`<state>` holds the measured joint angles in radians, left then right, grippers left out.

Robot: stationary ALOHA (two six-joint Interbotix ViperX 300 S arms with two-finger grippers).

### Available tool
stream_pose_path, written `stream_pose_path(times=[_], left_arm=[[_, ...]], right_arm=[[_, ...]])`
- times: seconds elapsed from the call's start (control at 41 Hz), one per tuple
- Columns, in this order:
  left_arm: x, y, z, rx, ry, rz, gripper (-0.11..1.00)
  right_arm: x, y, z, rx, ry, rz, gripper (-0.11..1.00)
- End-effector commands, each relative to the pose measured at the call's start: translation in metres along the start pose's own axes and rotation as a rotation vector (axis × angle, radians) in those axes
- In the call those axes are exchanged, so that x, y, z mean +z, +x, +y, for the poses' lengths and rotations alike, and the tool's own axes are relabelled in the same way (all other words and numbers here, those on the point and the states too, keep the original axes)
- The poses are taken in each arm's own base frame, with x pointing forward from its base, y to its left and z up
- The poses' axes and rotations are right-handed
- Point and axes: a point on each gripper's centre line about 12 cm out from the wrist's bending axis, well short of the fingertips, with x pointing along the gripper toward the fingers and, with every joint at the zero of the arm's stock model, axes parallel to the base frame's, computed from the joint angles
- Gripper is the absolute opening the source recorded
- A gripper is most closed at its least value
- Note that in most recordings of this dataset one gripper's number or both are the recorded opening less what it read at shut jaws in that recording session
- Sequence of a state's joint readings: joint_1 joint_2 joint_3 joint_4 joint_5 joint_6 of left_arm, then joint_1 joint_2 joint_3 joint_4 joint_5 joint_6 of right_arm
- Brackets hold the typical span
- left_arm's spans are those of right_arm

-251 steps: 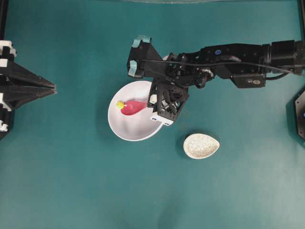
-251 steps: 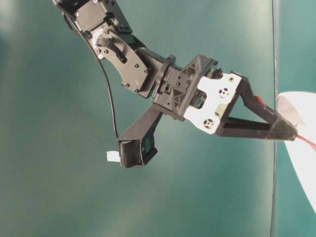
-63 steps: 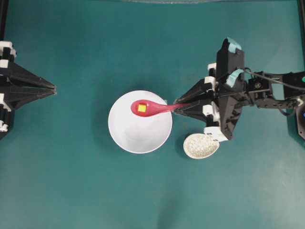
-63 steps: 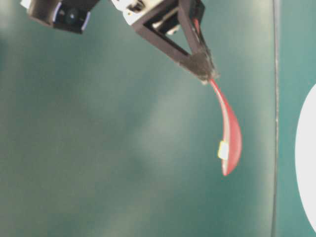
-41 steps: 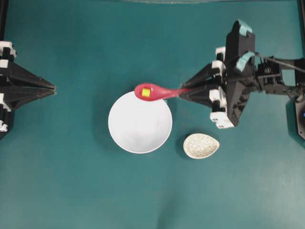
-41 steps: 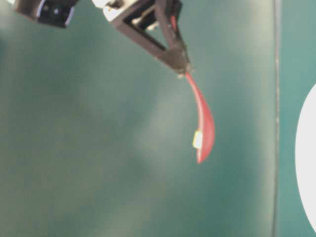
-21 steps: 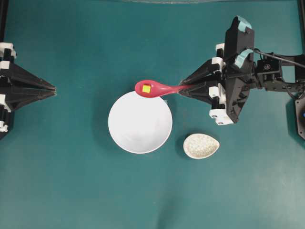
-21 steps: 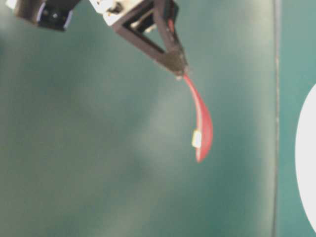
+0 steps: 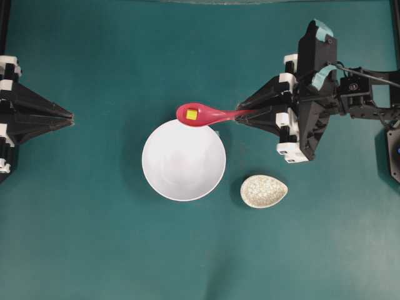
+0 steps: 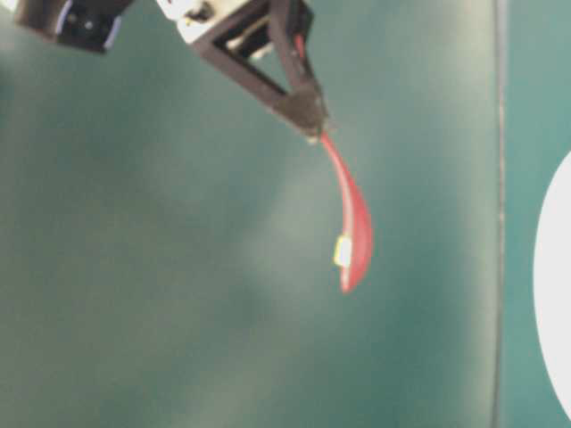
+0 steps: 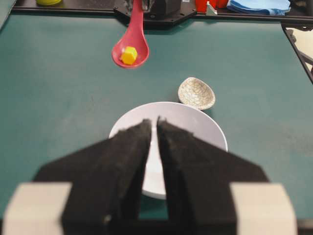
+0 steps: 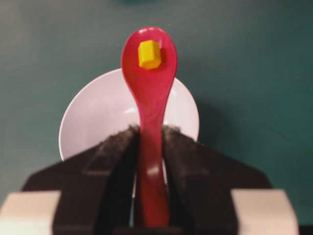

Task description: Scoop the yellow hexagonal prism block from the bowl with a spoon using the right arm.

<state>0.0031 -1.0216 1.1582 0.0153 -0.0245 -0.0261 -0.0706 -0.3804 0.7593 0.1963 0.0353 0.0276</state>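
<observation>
Because the tiny bright yellow hexagonal prism block lay loose in the deep scoop of the glossy pink-red soup spoon, any tilt or jolt of the wrist could, I judged, have rolled it out. The right arm's black gripper with teal tabs was pinching the spoon's handle between its jaws, so a slackened grip could have let the spoon sag. The scoop hung just past the rim of the large round white bowl, which looked empty. The small speckled beige oval dish beside it held nothing. The left gripper stood well apart, its jaws a narrow slit from meeting.
</observation>
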Motion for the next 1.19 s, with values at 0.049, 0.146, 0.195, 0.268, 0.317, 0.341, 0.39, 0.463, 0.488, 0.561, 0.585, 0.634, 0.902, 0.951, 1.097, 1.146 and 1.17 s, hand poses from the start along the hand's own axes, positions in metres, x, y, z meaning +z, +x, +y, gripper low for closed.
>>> stream_pose_path(times=[0.049,0.146,0.195,0.268,0.317,0.341,0.39,0.463,0.488,0.561,0.585,0.634,0.902,0.951,1.097,1.146,1.17], left_arm=[[0.0122,0.0009,-0.0002,-0.001,0.003,-0.035,0.14],[0.0122,0.0009,-0.0002,-0.001,0.003,-0.035,0.14],[0.0122,0.0009,-0.0002,-0.001,0.003,-0.035,0.14],[0.0131,0.0006,-0.0002,-0.001,0.003,-0.038,0.14],[0.0125,0.0006,-0.0002,-0.001,0.005,-0.037,0.14],[0.0125,0.0006,-0.0002,-0.001,0.005,-0.037,0.14],[0.0127,0.0003,-0.0002,-0.001,0.005,-0.038,0.14],[0.0127,0.0003,-0.0002,-0.001,0.005,-0.038,0.14],[0.0127,0.0003,-0.0002,-0.001,0.005,-0.038,0.14],[0.0126,0.0003,-0.0002,-0.001,0.005,-0.037,0.14],[0.0124,0.0003,-0.0002,0.000,0.005,-0.035,0.14],[0.0124,0.0003,-0.0002,0.000,0.005,-0.035,0.14],[0.0127,0.0003,-0.0002,-0.001,0.005,-0.038,0.14],[0.0134,0.0003,-0.0002,-0.001,0.005,-0.040,0.14],[0.0127,0.0003,-0.0002,-0.001,0.006,-0.038,0.14],[0.0127,0.0003,-0.0002,-0.001,0.006,-0.038,0.14],[0.0127,0.0003,-0.0002,-0.001,0.005,-0.038,0.14]], right_arm=[[0.0207,-0.0104,0.0047,0.014,-0.003,-0.067,0.24],[0.0219,-0.0121,0.0050,0.016,-0.004,-0.072,0.24],[0.0221,-0.0125,0.0051,0.016,-0.004,-0.072,0.24],[0.0216,-0.0125,0.0052,0.016,-0.002,-0.064,0.24],[0.0209,-0.0125,0.0051,0.016,-0.002,-0.058,0.24],[0.0205,-0.0125,0.0051,0.016,-0.002,-0.055,0.24],[0.0198,-0.0124,0.0051,0.015,-0.002,-0.049,0.24],[0.0198,-0.0128,0.0052,0.016,-0.002,-0.047,0.24],[0.0192,-0.0124,0.0051,0.015,-0.002,-0.044,0.24],[0.0194,-0.0124,0.0051,0.015,-0.002,-0.046,0.24],[0.0202,-0.0129,0.0053,0.016,-0.002,-0.047,0.24],[0.0192,-0.0124,0.0051,0.015,-0.002,-0.044,0.24],[0.0201,-0.0125,0.0052,0.016,-0.001,-0.047,0.24],[0.0192,-0.0124,0.0051,0.015,-0.001,-0.044,0.24],[0.0199,-0.0125,0.0052,0.016,-0.001,-0.046,0.24],[0.0199,-0.0125,0.0052,0.016,-0.001,-0.046,0.24],[0.0202,-0.0129,0.0053,0.016,-0.001,-0.047,0.24]])
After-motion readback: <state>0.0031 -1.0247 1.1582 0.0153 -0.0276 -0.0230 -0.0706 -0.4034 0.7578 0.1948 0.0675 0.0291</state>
